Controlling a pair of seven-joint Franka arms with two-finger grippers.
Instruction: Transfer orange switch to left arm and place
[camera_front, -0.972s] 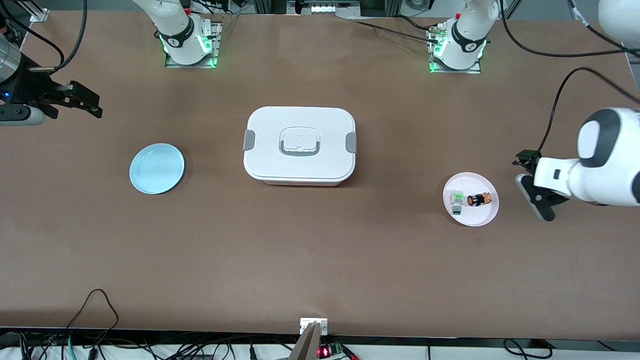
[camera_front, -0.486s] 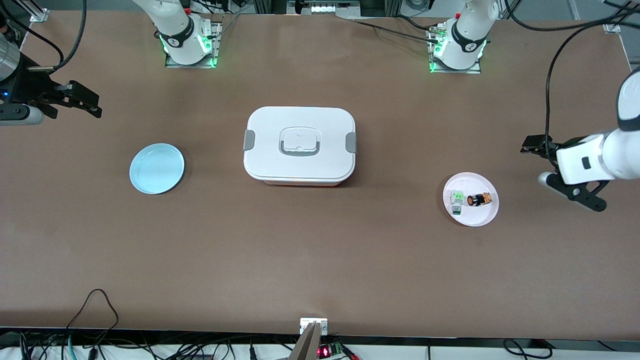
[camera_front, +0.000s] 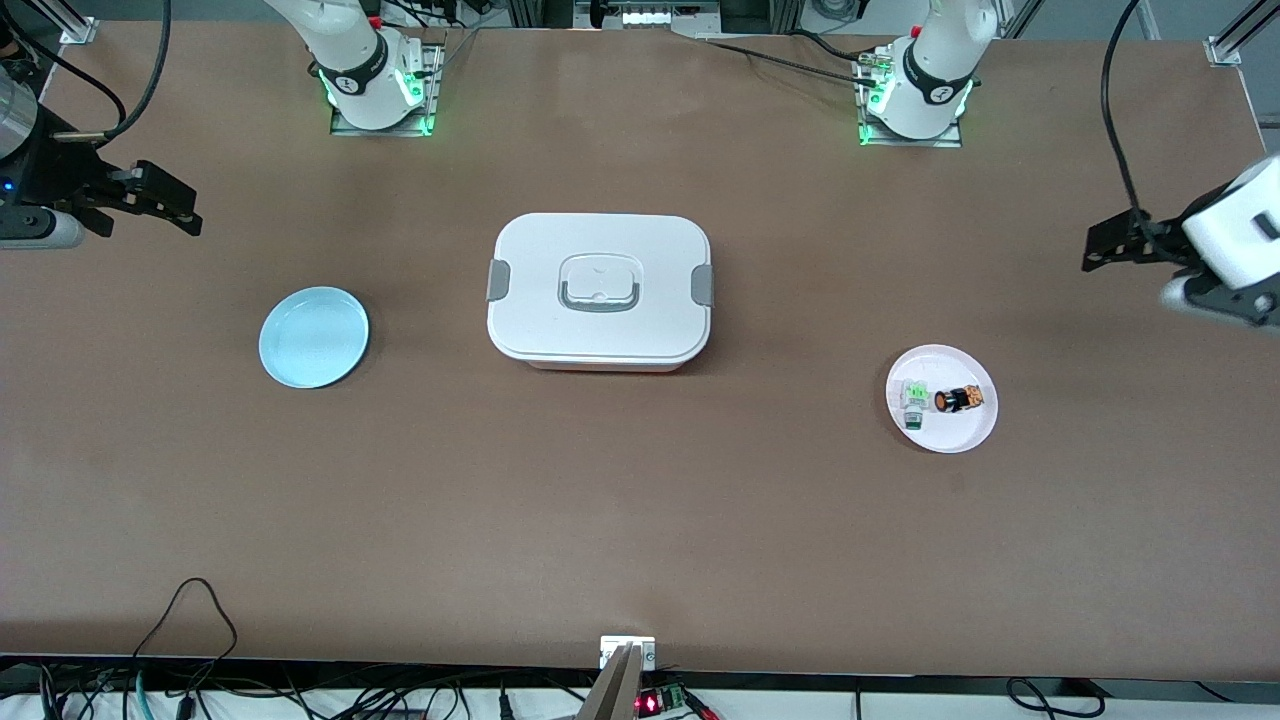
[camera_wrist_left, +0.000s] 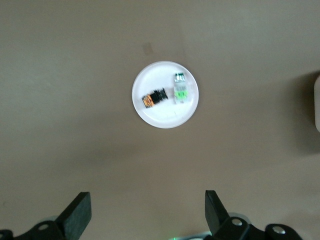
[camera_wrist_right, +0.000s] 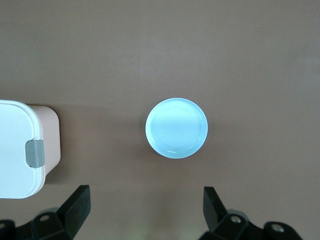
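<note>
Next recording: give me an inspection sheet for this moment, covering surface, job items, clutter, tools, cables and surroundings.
Surface: brown table, no spills seen.
Job items: orange switch lies on the white plate toward the left arm's end; box shut, mid-table.
Clutter: green part beside the switch on that plate; blue plate bare, toward the right arm's end.
Tools: left tool open, up over the table edge at its end; right tool open, waiting over its end.
Cables: black loop on the table's near edge; others trail off each arm.
Surroundings: wiring along the near edge.
</note>
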